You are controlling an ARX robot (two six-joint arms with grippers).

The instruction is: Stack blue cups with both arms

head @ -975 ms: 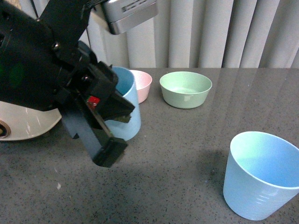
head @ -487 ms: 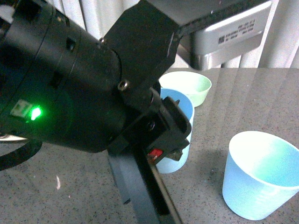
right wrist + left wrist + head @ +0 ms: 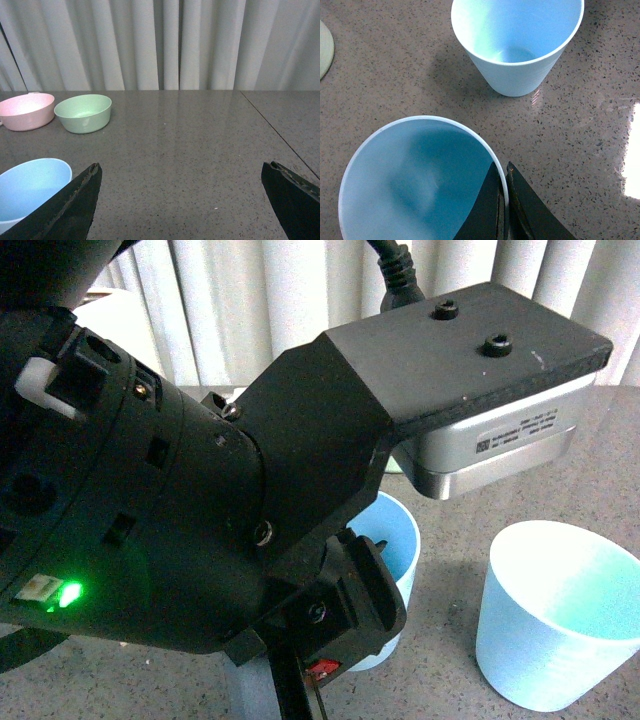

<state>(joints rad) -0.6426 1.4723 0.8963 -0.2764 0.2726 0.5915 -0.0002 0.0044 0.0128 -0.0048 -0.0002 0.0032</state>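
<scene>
My left gripper is shut on the rim of one blue cup, with one finger inside the wall and one outside. In the front view this held cup peeks out from behind the big black left arm. The second blue cup stands upright on the table just right of it, open and empty. My right gripper is open, fingers wide apart over bare table. A blue cup shows beside its one finger. The right arm is out of the front view.
A pink bowl and a green bowl sit side by side at the back of the grey speckled table, before a pale curtain. The left arm hides both bowls in the front view.
The left arm has carried its blue cup to the right, close beside the standing cup. The arm has come nearer the camera and now covers both bowls.
</scene>
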